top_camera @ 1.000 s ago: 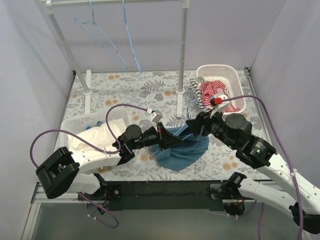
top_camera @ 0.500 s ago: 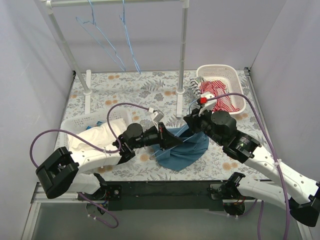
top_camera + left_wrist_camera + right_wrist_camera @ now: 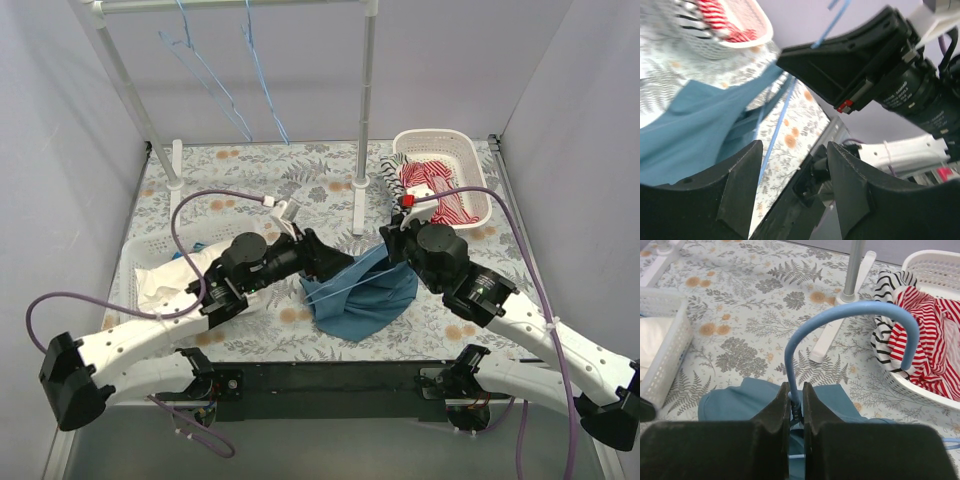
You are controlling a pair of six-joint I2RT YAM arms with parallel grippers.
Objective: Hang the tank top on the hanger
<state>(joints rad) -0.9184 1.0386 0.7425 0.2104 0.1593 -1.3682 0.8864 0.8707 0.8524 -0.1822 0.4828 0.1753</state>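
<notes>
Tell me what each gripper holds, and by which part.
The right gripper holds the light-blue wire hanger by its neck, just below the hook. The left gripper is open and holds nothing.

Head count here
Three blue hangers point(image 3: 205, 82) point(image 3: 262, 80) point(image 3: 850, 311), two white baskets point(image 3: 470, 150) point(image 3: 662, 335), two robot arms point(image 3: 150, 335) point(image 3: 520, 320), plus one teal tank top point(image 3: 360, 305), two striped garments point(image 3: 430, 185), one white cloth point(image 3: 165, 280), one rack point(image 3: 367, 120).

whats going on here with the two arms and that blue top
The right gripper is shut on the neck of the hanger, just under its hook, holding it over the tank top, which lies bunched on the table. The left gripper is open at the top's edge, gripping nothing. Whether the wire is inside the fabric yet can't be told.
</notes>
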